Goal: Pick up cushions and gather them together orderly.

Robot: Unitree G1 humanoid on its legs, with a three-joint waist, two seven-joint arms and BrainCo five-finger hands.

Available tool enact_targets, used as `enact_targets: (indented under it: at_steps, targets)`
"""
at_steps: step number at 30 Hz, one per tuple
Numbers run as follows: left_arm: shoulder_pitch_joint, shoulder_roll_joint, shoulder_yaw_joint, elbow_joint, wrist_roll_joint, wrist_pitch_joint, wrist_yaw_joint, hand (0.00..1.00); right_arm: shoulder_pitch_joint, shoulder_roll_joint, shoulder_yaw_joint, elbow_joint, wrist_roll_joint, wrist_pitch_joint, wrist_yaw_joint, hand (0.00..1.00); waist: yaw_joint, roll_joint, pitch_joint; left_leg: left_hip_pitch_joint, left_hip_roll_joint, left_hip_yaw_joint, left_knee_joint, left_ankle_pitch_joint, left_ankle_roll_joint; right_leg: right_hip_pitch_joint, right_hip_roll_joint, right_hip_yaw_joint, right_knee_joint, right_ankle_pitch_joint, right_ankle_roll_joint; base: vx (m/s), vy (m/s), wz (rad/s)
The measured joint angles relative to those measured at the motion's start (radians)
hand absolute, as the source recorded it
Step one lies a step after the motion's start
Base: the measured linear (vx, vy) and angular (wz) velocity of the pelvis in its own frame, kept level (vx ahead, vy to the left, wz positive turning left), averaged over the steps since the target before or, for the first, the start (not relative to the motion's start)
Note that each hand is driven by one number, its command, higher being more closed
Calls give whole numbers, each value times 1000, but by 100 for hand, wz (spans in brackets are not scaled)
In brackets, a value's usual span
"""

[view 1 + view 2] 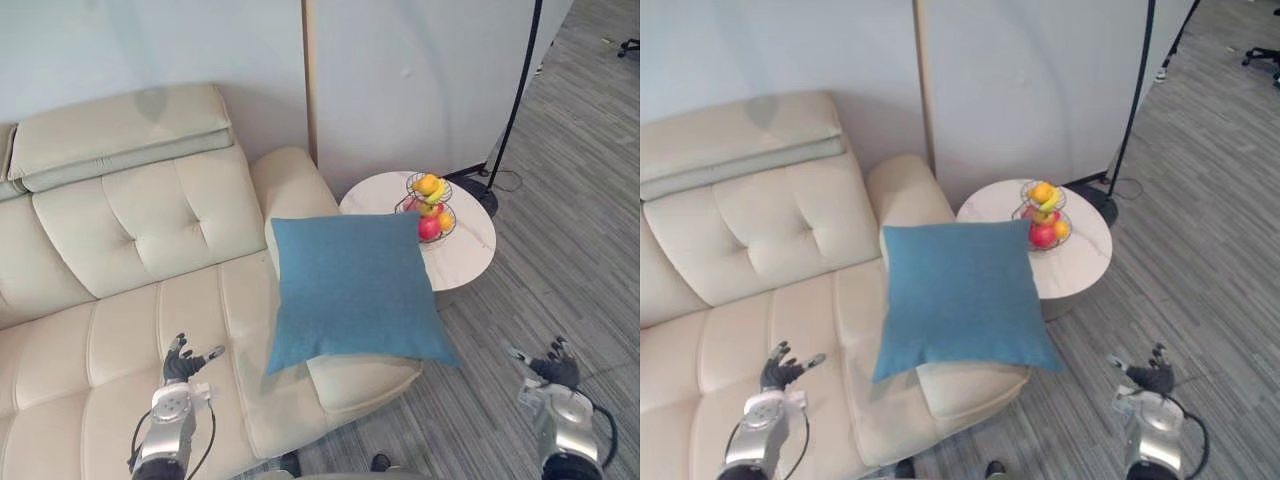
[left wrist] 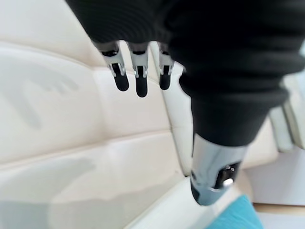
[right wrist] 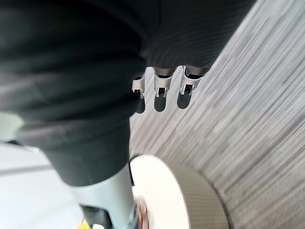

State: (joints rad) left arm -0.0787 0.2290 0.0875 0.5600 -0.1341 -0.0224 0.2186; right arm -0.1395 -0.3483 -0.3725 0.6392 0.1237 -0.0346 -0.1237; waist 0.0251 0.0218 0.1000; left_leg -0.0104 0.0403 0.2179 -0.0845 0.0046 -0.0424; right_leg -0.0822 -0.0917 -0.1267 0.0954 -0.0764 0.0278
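**Blue cushion on the sofa, both robot hands open**

A big square blue cloth cushion (image 1: 352, 288) sits at the right end of a puffy cream leather sofa (image 1: 120, 250). It leans back on the sofa's arm, and its lower right corner pokes out past the sofa's edge.

The left robot hand (image 1: 186, 362) hangs over the sofa seat, to the left of the cushion and apart from it. Its fingers are spread out and hold nothing. The right robot hand (image 1: 553, 369) is out over the grey striped floor (image 1: 580, 200), well apart from the cushion. Its fingers are spread too, and they hold nothing.

Just beside the sofa arm stands a round white side table (image 1: 475, 250). On it is a black wire basket of bright fruit (image 1: 430, 206).
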Motion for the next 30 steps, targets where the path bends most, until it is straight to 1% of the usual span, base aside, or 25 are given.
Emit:
enact_targets:
  at_steps: [2,3,4,7,8,11,12,13,15,17,18,19,20,24,27,28,30]
  targets:
    - [-43,-24,-38,-2,-15,0,9,0,-27,-1,26,-17,2,2,-3,0,1,3,17,-40,0,-12,25,0,1,-24,-4,8,3,12,0,-56,35,22]
    - [-76,-47,-74,-10,-24,1,19,0,-48,0,55,-44,4,4,-5,0,4,2,27,-77,0,-18,44,0,1,-51,-7,12,8,18,0,-73,31,20]
    - [-99,-71,-100,-25,-25,1,23,0,-68,1,79,-73,5,5,-6,0,12,-1,35,-113,2,-18,63,0,1,-84,-11,17,22,18,1,-76,20,12]
    - [-155,-119,-164,-36,-25,3,36,0,-119,17,124,-121,9,6,-16,0,22,-1,57,-182,5,-15,108,0,1,-151,-18,26,63,18,1,-75,0,2]
    - [-162,-126,-172,-36,-25,3,37,0,-125,24,132,-125,12,6,-16,0,24,-1,57,-192,6,-13,112,0,1,-163,-18,27,68,18,1,-84,-7,3]
    - [-227,-161,-241,-37,-25,10,43,0,-155,69,202,-160,37,7,-35,0,33,0,67,-262,16,-10,156,0,1,-228,-19,29,107,16,1,-97,-21,2]
    - [-238,-167,-246,-37,-25,10,43,0,-163,76,211,-160,37,7,-37,0,33,0,69,-275,18,-10,165,0,1,-240,-19,29,115,16,1,-147,-49,3]
    - [-282,-181,-277,-36,-25,13,56,0,-193,87,245,-160,37,8,-49,0,35,0,85,-308,20,-10,185,0,2,-270,-20,28,133,10,3,-110,-41,5]
    - [-319,-205,-287,-36,-25,17,70,0,-219,97,251,-162,37,8,-64,0,35,4,105,-334,23,-12,201,0,2,-295,-22,26,154,3,6,-123,-36,8]
    - [-345,-212,-303,-35,-25,22,88,0,-233,107,257,-163,39,7,-81,0,34,5,115,-353,27,-10,200,1,10,-322,-23,22,176,2,4,-151,-32,7]
    - [-363,-212,-314,-34,-24,29,97,0,-237,112,259,-163,45,5,-95,0,34,7,118,-369,31,-5,203,-1,9,-339,-24,20,188,0,3,-102,-22,5]
    - [-369,-212,-318,-34,-24,30,101,100,-238,112,260,-163,46,5,-98,0,34,7,118,-374,32,-2,205,0,9,-344,-25,19,191,0,3,-75,-17,10]
    - [-397,-213,-332,-24,-22,33,111,100,-243,114,261,-163,53,5,-116,100,33,9,120,-389,39,20,205,7,11,-364,-29,15,204,0,3,-47,-12,8]
    - [-460,-211,-344,-5,-15,38,143,100,-259,122,259,-160,90,1,-153,100,33,10,126,-405,35,28,202,27,11,-389,-34,18,217,0,3,-9,-2,2]
    - [-496,-201,-344,-5,-15,37,155,100,-269,119,255,-160,124,-9,-165,100,33,6,132,-409,32,40,191,38,9,-409,-36,26,225,0,3,20,-2,-5]
    - [-514,-199,-344,-5,-15,37,171,100,-278,113,255,-160,146,-16,-168,100,32,8,143,-408,32,45,191,38,9,-410,-36,30,226,0,3,31,-10,-10]
    - [-532,-198,-353,-6,-16,36,174,100,-284,109,255,-161,162,-20,-170,100,30,10,148,-408,34,50,191,38,9,-413,-35,33,226,-1,4,46,-12,-8]
